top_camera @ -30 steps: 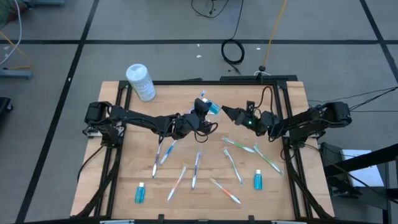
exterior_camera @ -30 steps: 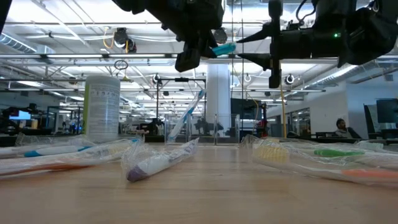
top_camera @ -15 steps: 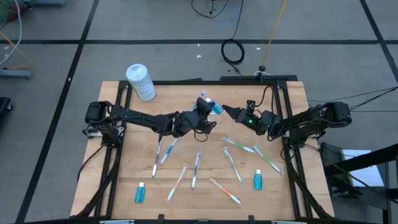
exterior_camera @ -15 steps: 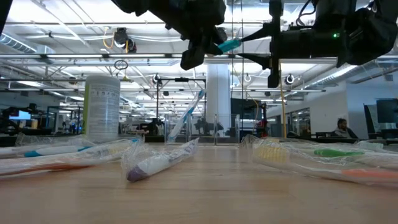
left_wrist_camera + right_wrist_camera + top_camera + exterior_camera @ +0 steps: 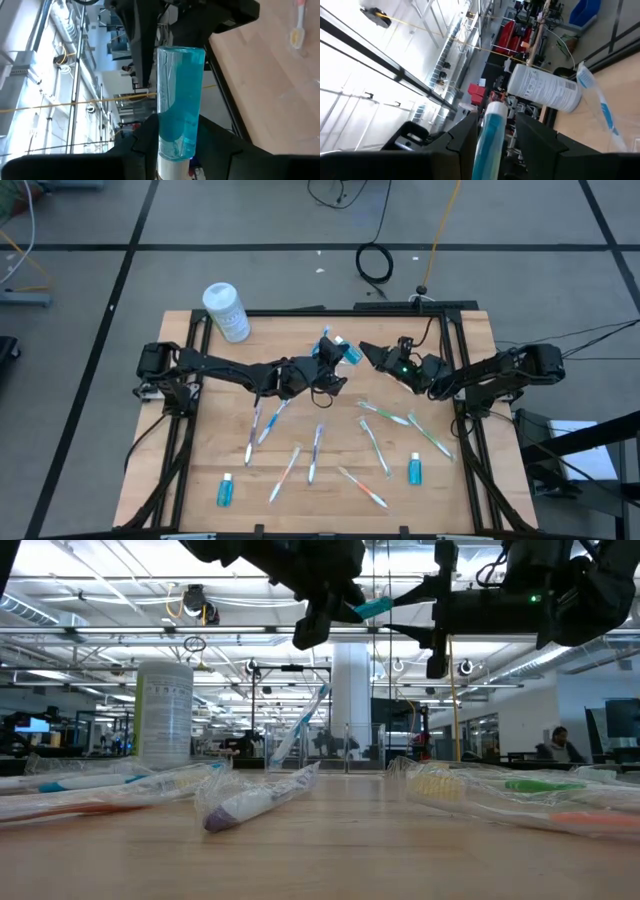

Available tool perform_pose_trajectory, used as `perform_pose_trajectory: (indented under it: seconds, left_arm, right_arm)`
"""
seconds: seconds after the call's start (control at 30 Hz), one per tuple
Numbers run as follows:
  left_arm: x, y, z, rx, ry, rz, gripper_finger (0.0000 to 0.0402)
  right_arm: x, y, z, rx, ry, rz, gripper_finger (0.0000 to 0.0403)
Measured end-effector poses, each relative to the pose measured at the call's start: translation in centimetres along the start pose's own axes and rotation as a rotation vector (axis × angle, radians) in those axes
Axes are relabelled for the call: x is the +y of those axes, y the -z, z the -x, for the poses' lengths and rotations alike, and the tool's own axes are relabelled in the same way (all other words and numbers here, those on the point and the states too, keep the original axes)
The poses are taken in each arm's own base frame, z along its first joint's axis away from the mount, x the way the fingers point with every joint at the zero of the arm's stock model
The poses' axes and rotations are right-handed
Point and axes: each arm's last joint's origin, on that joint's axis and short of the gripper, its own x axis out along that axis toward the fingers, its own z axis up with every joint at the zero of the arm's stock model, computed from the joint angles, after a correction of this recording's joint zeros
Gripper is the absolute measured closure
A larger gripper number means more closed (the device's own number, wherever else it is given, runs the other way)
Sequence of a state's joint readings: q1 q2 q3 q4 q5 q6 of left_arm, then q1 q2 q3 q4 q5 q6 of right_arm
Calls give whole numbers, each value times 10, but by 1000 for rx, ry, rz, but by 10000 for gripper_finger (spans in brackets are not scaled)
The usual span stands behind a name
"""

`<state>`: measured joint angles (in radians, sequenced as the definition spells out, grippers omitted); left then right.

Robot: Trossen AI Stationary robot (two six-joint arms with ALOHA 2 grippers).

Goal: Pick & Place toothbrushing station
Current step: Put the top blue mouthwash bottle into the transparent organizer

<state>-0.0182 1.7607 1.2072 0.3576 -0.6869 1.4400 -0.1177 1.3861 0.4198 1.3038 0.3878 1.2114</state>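
My left gripper (image 5: 328,361) is shut on a small blue tube (image 5: 345,352), held in the air over the table's far middle. My right gripper (image 5: 366,353) is open. Its two fingers stand on either side of the tube's free end (image 5: 491,131); I cannot tell whether they touch it. A wrapped toothbrush (image 5: 305,725) stands tilted behind the grippers. I cannot make out the see-through holder. My left gripper pinches the blue tube between its two fingers at the white cap end (image 5: 173,168). The fingers lie along the tube, which points out past them toward my right gripper. The tube (image 5: 372,608) is lifted clear, high above the table.
A white canister (image 5: 226,311) stands at the far left corner. Several wrapped toothbrushes (image 5: 315,450) lie across the table's middle and near part. One blue tube (image 5: 225,490) lies near left, another (image 5: 414,469) near right. A person (image 5: 558,745) sits in the room behind.
My left gripper has carried the blue tube a little up and toward the table's right. My right gripper has risen slightly and closed in on it. The tube's free end now lies between the right fingers.
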Motion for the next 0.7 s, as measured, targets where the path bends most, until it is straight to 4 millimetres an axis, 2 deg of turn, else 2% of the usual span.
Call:
perform_pose_trajectory:
  seconds: [0.37,0.7]
  left_arm:
    - [3,15,-13,-55,3,-1,289]
    - [3,15,-16,-94,-15,-63,289]
  right_arm:
    - [0,0,0,44,-16,37,273]
    - [-1,1,0,46,-6,49,273]
